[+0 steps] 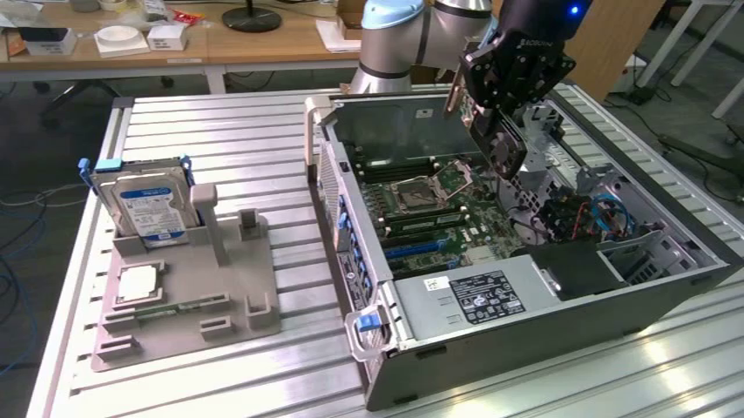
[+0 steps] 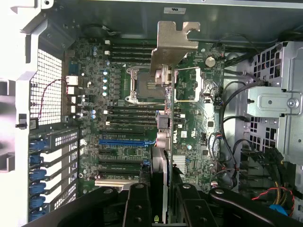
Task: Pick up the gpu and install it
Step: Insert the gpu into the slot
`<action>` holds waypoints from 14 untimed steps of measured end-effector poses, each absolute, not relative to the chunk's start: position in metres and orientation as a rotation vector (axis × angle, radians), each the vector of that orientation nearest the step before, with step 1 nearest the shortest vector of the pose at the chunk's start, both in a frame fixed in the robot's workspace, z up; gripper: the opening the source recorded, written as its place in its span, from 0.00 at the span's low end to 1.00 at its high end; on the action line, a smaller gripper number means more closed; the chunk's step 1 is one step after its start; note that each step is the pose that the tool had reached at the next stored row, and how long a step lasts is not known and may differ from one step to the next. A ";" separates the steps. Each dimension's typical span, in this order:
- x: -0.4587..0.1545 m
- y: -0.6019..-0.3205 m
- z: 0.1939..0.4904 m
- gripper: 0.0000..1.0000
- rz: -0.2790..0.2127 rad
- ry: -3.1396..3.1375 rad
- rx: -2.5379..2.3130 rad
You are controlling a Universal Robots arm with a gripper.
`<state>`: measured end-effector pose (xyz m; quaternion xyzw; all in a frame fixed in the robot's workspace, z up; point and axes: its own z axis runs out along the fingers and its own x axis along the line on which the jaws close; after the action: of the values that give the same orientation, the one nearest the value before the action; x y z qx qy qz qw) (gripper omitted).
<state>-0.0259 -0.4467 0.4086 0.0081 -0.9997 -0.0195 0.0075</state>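
Open case [image 1: 558,335], gpu [image 2: 171,47] (gripped) above

The gpu [image 2: 171,45] shows edge-on, its near end hidden inside the gripper [image 2: 160,191], its bracket masking part of the CPU socket [image 2: 142,85]. Print on the power supply label [image 1: 479,296] is too small to read.

Silver-grey arm [image 1: 389,63] of fat round tube sections, pale blue cap [image 1: 393,13] on one joint. Past that, a black wrist block [image 1: 544,22] with a small blue light [image 1: 573,10] glowing. Black jaws on its end, white lettering [image 1: 532,43] across the housing, small screw holes dotted over the face. Seen from the wrist, glossy black linkage bars [image 2: 137,203] with round pivot pins [image 2: 218,192] at each hinge.
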 end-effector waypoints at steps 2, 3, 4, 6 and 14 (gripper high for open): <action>-0.026 -0.447 0.409 0.27 -0.061 -3.126 0.027; -0.026 -0.447 0.409 0.27 -0.061 -3.126 0.032; -0.026 -0.447 0.409 0.27 -0.061 -3.126 0.041; -0.026 -0.447 0.409 0.27 -0.060 -3.125 0.071; -0.026 -0.447 0.409 0.27 -0.059 -3.116 0.224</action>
<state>-0.0259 -0.4467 0.4087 0.0716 -0.9972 -0.0190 0.0087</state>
